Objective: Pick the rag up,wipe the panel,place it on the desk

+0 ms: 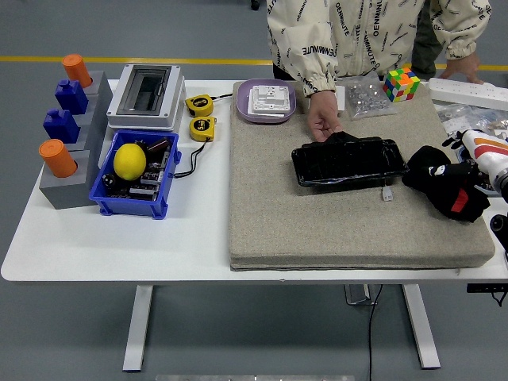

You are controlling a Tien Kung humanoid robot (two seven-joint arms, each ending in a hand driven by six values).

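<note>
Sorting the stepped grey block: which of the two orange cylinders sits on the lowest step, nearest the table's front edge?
The orange cylinder at the block's near end, just left of the blue bin. The other orange cylinder stands at the far end, beyond both blue blocks.

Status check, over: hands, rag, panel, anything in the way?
Right hand on mat, fingers unclear; left out of view. Rag not identifiable. Glossy black rectangular panel on beige mat. Person's hand touching panel's far-left corner.

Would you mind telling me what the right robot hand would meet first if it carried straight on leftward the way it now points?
The right robot hand points left across the mat. First in its line is probably the black bundle with the red patch, close to the fingertips, though height above the mat is unclear.
</note>
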